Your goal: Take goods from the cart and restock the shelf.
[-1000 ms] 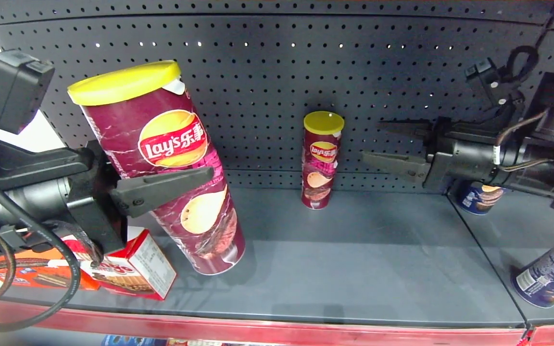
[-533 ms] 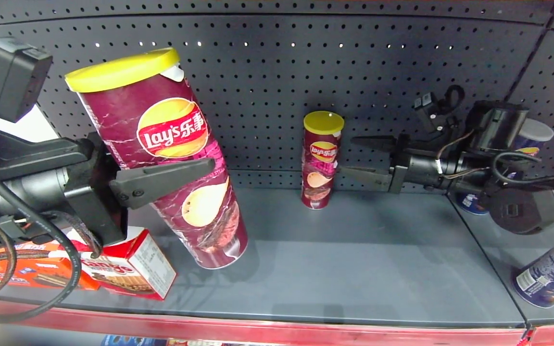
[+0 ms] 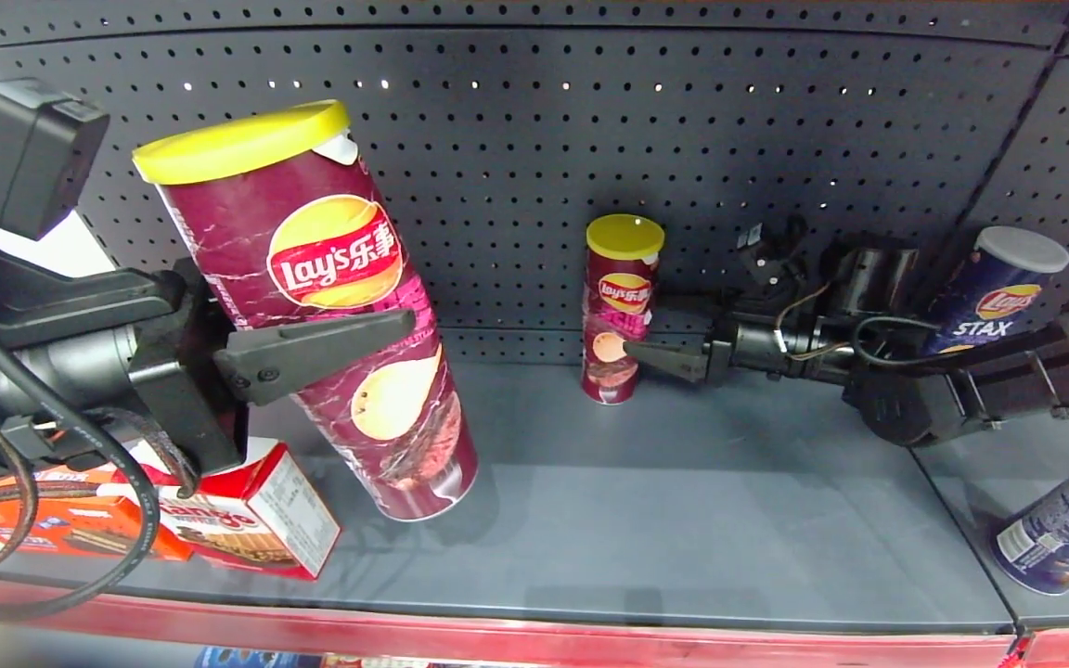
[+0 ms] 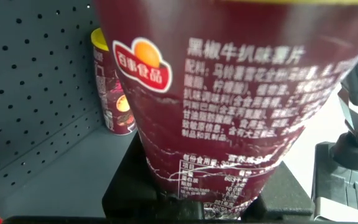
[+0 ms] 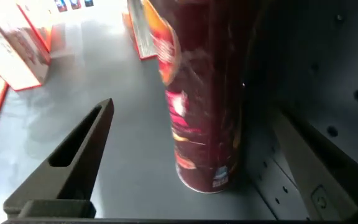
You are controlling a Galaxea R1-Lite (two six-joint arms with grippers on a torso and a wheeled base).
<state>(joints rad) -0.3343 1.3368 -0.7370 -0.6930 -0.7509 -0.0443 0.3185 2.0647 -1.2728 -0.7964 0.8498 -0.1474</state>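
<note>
A maroon crisp can [image 3: 340, 306] with a yellow lid is held clamped in the left gripper [image 3: 358, 325] over the left part of the shelf [image 3: 683, 520]. It is gripped about its middle and tilted, with the lid carried to the left and the lower end set further right, close above the grey deck; whether that end touches the deck cannot be told. One finger [image 3: 312, 353] is seen laid across the can's near face, and the other is hidden behind it. In the left wrist view the printed side of the same can [image 4: 216, 112] is seen pressed against the gripper's body. A second maroon can [image 3: 623, 311], also yellow-lidded, is stood upright at the far edge of the shelf, against the pegboard [image 3: 590, 139], near the middle. The right gripper [image 3: 655, 329] is brought in from the right at the level of this can's lower half, and its jaws are held apart on either side of it. In the right wrist view the second maroon can [image 5: 204, 99] is seen between the spread fingers [image 5: 73, 155], with a gap left on the near side, so nothing is gripped. Further right, a blue can [image 3: 998, 288] with a grey lid is stood upright at the back, and a second blue can [image 3: 1068, 533] is seen tilted at the near right. At the near left, a red-and-white box [image 3: 261, 520] is placed just beside the held can's lower end, with an orange box [image 3: 70, 533] to its left.
</note>
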